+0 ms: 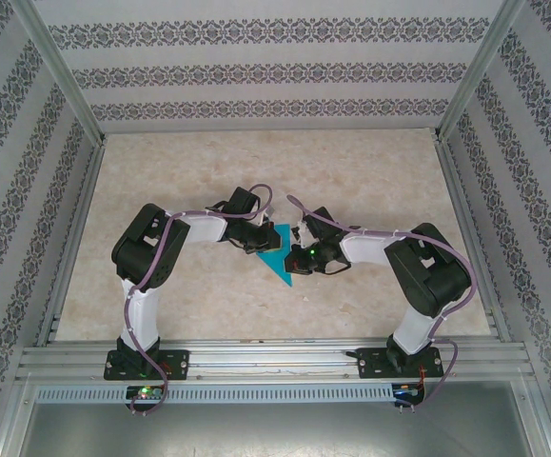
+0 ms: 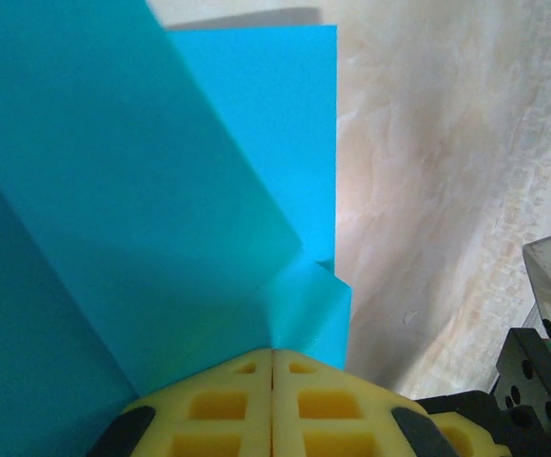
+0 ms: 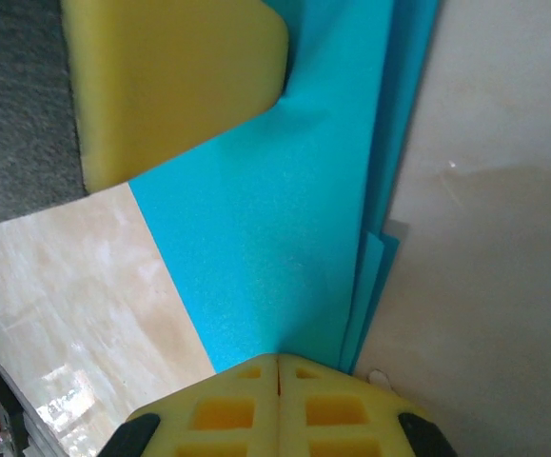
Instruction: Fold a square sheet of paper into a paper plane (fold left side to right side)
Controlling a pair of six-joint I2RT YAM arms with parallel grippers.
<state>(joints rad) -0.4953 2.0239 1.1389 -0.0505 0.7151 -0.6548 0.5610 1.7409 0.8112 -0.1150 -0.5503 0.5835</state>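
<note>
**A:** Start at the left. What does the overhead view give?

**B:** The left gripper (image 1: 252,240) reaches in to the middle of the beige marble-patterned table (image 1: 370,181). Its tip is over the far-left edge of the turquoise-blue sheet of paper (image 1: 281,255), which lies folded into a triangle pointing near and right. The fingers are too small in that view to judge.

**A:** And its own wrist camera?

**B:** There the left gripper (image 2: 273,354) has its yellow foam fingers (image 2: 218,405) pressed together with the seam closed, tip against the paper (image 2: 161,190). Stacked layers and a small folded flap sit just ahead of the tip, detail the overhead does not resolve. Whether a layer is caught in the seam, I cannot tell.

**A:** Further right?

**B:** In the overhead the right gripper (image 1: 300,255) meets the sheet's right side. In its wrist view the right gripper (image 3: 277,362) is likewise closed tight, at the near end of the paper (image 3: 285,238) beside several layered edges. That view also catches a yellow finger (image 3: 170,76) of the left gripper lying on the far part of the paper.
</note>
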